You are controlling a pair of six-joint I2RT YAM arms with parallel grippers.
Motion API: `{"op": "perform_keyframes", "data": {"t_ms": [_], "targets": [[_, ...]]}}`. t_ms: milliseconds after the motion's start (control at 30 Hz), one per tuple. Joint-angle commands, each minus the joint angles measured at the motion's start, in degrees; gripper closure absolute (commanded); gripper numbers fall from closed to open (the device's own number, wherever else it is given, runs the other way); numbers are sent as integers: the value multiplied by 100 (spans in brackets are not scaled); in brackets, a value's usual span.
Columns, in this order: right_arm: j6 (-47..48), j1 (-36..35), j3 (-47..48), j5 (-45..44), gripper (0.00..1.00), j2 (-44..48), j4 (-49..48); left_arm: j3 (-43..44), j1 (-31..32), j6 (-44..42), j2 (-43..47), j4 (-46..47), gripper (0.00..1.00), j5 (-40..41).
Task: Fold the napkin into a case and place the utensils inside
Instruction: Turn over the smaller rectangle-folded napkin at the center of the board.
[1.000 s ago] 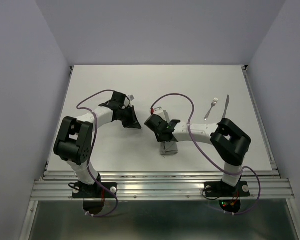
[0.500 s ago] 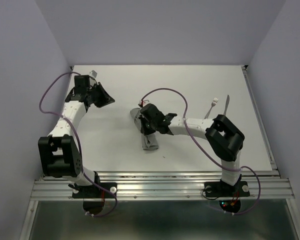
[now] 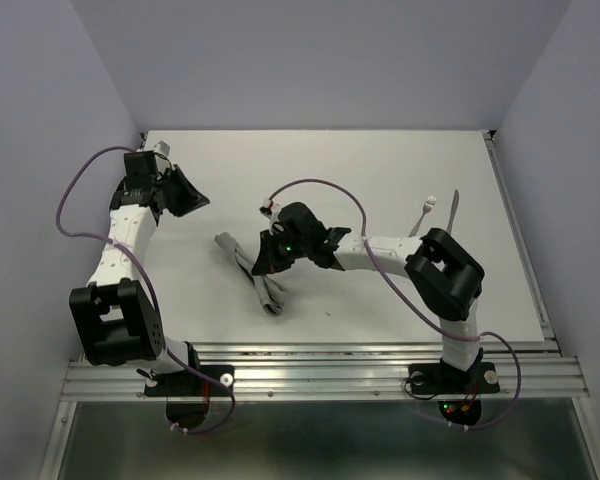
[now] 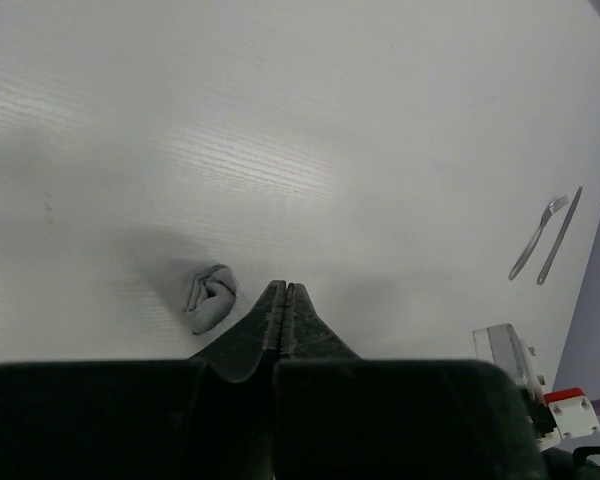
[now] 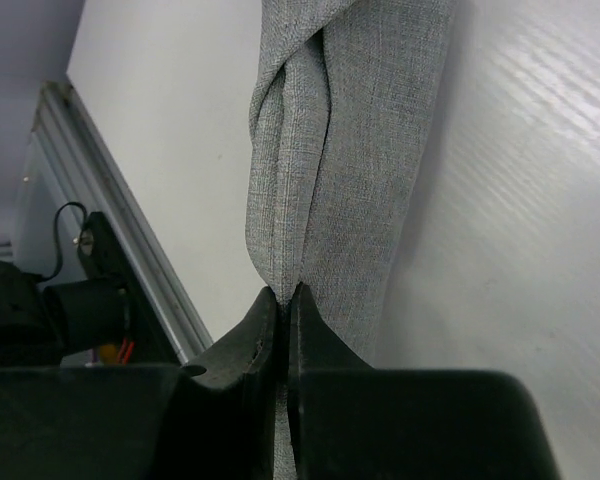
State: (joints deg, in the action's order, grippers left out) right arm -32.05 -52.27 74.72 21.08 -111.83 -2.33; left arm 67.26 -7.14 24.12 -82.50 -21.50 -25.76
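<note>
- Step in hand: folding. No case yet. The napkin (image 3: 270, 298) is a long, narrow strip of grey cloth, folded in layers.
- Napkin position, overhead view: at about 8 o'clock from the middle of the worktop (image 3: 380, 160). It runs slantwise from its far-left end towards the near edge.
- Right hand (image 3: 268, 265): reaches across to the cloth. In its wrist view the right hand (image 5: 285, 292) has its jaws closed almost fully, with a thin fold of the napkin (image 5: 370, 150) nipped at the tips. The cloth ahead shows a raised fold lying along a smooth flat layer.
- Left hand (image 3: 195, 196): out at about 10 o'clock, well apart from the cloth. In its wrist view the left hand (image 4: 283, 288) has its jaws pressed together and grips nothing. One folded end of the napkin (image 4: 210, 298) lies on the worktop beyond its tips.
- Utensils: fork (image 3: 425, 215) and knife (image 3: 451, 210) lie side by side at about 2 o'clock, near the right edge and clear of both hands. Neither looks to have been brought over yet.
- Judgement on the next move: the strip has to be set straight first.
  - The left hand likely needs to come in and take the free end.
  - With both hands holding, the cloth can be drawn straight and laid flat.
- Risk: pulling with one hand may only drag the strip along.
</note>
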Motion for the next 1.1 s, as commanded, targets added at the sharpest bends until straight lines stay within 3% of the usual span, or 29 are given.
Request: {"op": "perform_keyframes", "data": {"t_ms": [0,367,600,1067], "targets": [[-284,33,157,844,99,-102,-778,226,10,-136,269,-48,99,-131],[-705,673,-343,2056,99,-348,-1340,59,19,-153,173,40,98,-157],[-495,929,-353,2637,99,-638,-1393,85,11,-214,-47,40,98,-211],[-275,1605,-458,3130,99,-884,-1385,-38,46,-259,-223,172,98,-263]]}}
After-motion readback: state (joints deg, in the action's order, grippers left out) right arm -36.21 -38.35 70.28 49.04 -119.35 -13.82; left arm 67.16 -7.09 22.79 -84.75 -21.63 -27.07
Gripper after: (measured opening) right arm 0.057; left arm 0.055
